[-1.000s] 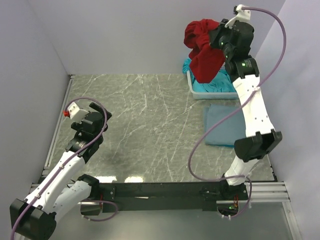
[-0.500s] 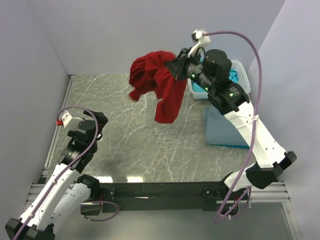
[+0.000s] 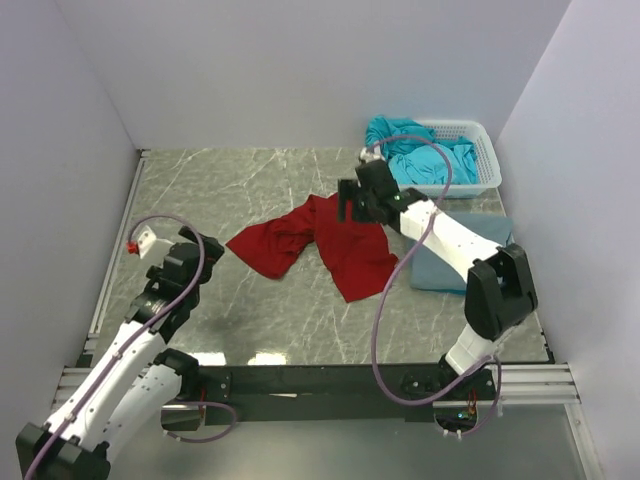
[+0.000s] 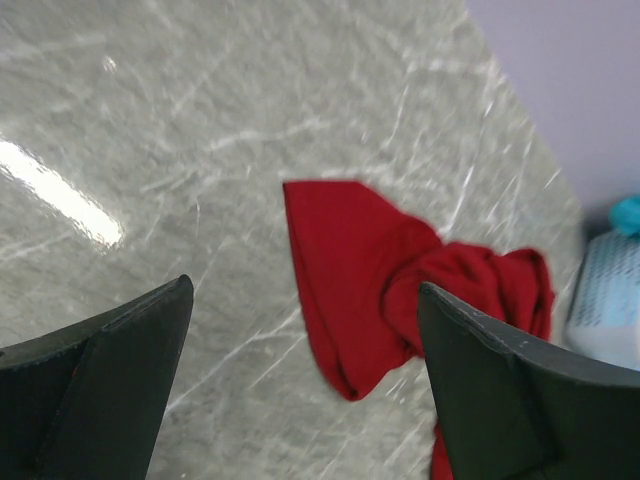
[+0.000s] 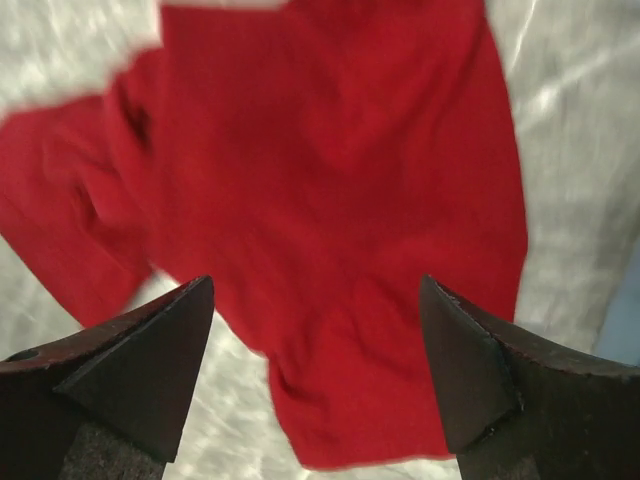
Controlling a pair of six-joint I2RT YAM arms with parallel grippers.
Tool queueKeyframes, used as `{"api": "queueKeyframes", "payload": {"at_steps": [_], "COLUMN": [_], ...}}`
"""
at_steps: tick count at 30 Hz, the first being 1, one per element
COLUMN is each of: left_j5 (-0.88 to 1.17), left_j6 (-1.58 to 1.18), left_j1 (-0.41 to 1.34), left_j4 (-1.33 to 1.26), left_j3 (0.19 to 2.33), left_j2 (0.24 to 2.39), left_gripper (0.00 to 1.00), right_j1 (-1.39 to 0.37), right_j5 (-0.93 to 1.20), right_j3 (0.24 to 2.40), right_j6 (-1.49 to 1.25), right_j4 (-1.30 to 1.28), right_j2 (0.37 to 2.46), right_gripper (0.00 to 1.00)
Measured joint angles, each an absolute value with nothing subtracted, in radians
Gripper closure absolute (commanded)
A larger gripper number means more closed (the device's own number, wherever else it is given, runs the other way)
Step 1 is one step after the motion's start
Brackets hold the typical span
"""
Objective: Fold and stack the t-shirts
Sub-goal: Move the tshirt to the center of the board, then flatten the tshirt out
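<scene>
So the dark red t-shirt [image 3: 318, 246] is lying loose on the tabletop [image 3: 250, 180], about mid-table. It's bunched into two lobes: a flatter flap toward the near side and a twisted wad pointing at the left arm. Nothing is pinching it.

The right tool [image 3: 350, 205] sits right over the shirt's far edge with its jaws spread wide. In its own wrist view the red cloth [image 5: 340, 200] fills the gap between the fingers. That view is smeared, so I can't say for sure whether the tips touch the fabric or just hang over it. The left tool [image 3: 205, 245] is also fully spread, parked well to the left and looking at the wad [image 4: 370, 280] from a distance.

My guess on handling is that it's light, limp and has zero stiffness. It'll drape and fold on itself the moment it's lifted, and it probably slides easily on that smooth stone-look top. I wouldn't grab the middle, since that only makes a bigger ball. I'd go for edges: one tool on a hem corner of the flat flap, the other on the outer edge of the wad, then pull apart to flatten it.

The grey-blue t-shirt [image 3: 440, 268] lies flat on the right, partly under the right arm. The turquoise t-shirts [image 3: 420, 160] are heaped in the white basket [image 3: 488, 150].
</scene>
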State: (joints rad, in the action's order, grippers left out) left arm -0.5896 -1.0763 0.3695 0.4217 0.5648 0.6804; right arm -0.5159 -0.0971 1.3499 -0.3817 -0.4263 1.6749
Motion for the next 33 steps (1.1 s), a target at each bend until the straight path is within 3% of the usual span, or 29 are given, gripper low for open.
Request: {"api": "queueKeyframes", "payload": {"at_steps": [6, 13, 26, 33], "left_j5": [-0.44, -0.247, -0.342, -0.296], "left_j6": [-1.035, -1.003, -0.977, -0.888], "left_j1": [0.369, 0.369, 0.272, 0.247], "left_j4": [0.337, 0.176, 0.198, 0.207], "left_j3": [0.535, 0.522, 0.691, 0.851], "left_j2": [0.812, 1.029, 1.345, 1.592], "left_gripper": [0.01, 0.09, 0.05, 0.14], "right_j1": [-0.521, -0.521, -0.521, -0.521], "right_j5": [-0.096, -0.088, -0.064, -0.096], "right_j3": [1.073, 0.865, 0.748, 0.707], "right_j6": [-0.394, -0.43, -0.474, -0.479], "right_j4": [-0.336, -0.228, -0.217, -0.224], "right_j2": [1.482, 1.297, 1.252, 1.183], "right_gripper": [0.11, 0.11, 0.12, 0.12]}}
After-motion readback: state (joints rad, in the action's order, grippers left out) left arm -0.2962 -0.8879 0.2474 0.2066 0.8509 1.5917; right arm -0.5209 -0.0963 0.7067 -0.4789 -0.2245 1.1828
